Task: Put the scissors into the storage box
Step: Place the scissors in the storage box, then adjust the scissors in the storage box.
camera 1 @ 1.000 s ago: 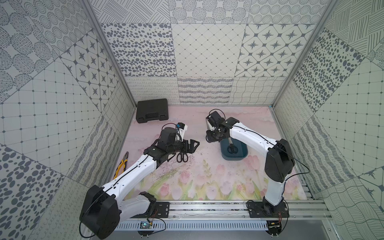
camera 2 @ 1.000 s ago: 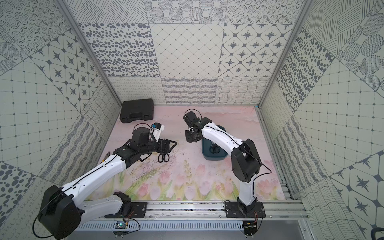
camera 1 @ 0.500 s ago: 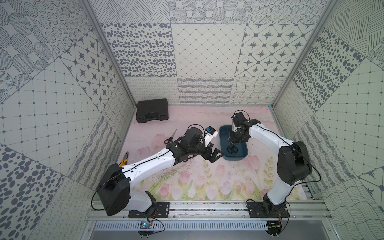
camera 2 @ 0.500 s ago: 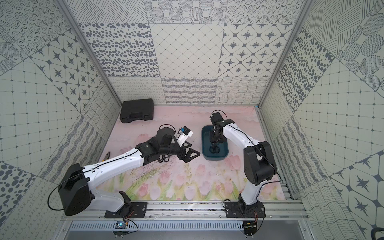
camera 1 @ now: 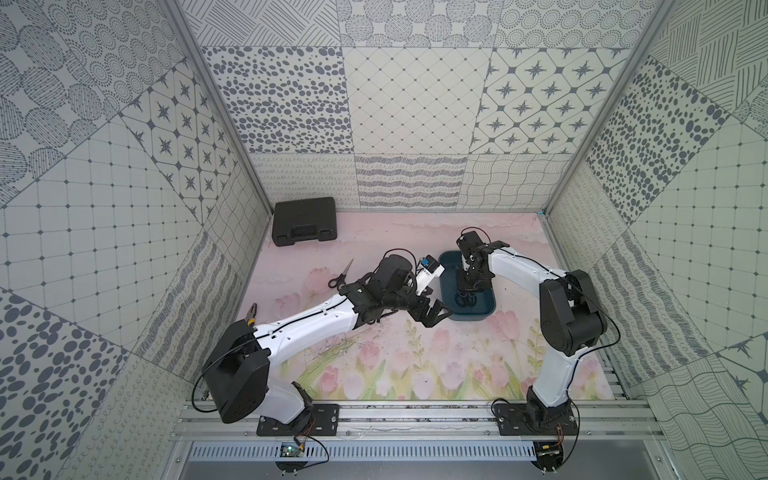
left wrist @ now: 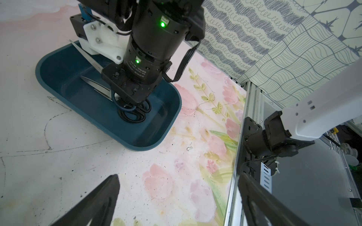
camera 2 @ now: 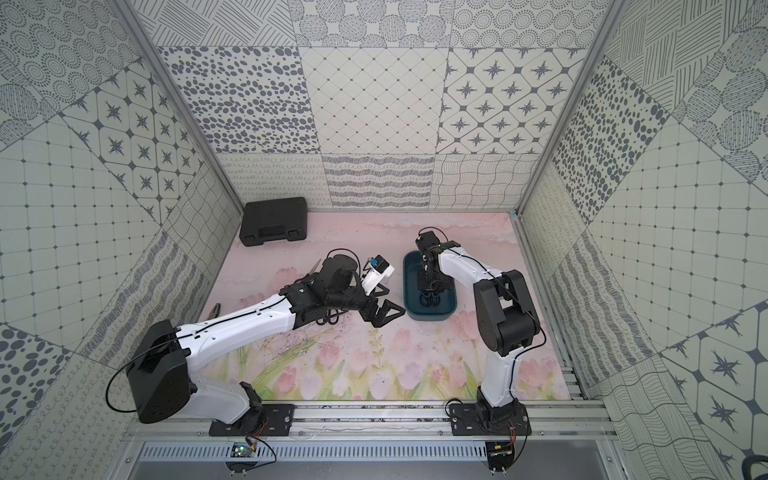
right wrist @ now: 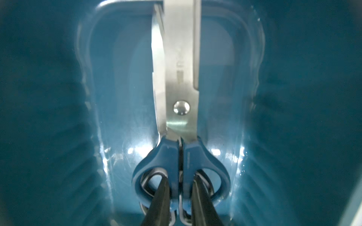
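Between patterned walls [camera 1: 411, 99], pink tulip tabletop [camera 1: 374, 374] with storage box [camera 1: 469, 316]

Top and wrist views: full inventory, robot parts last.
storage box: one, dark teal, right-centre of mat.
scissors in the box: at least two pairs, steel blades, black or blue handles.
scissors on the mat: one pair, black handles, left of centre; second pair's black loops show under the left arm.
pliers: one, yellow handles, mat's left edge.
case: one, black, far left corner.
left gripper: open, empty, beside the box.
right gripper: shut on blue-handled scissors inside the box.
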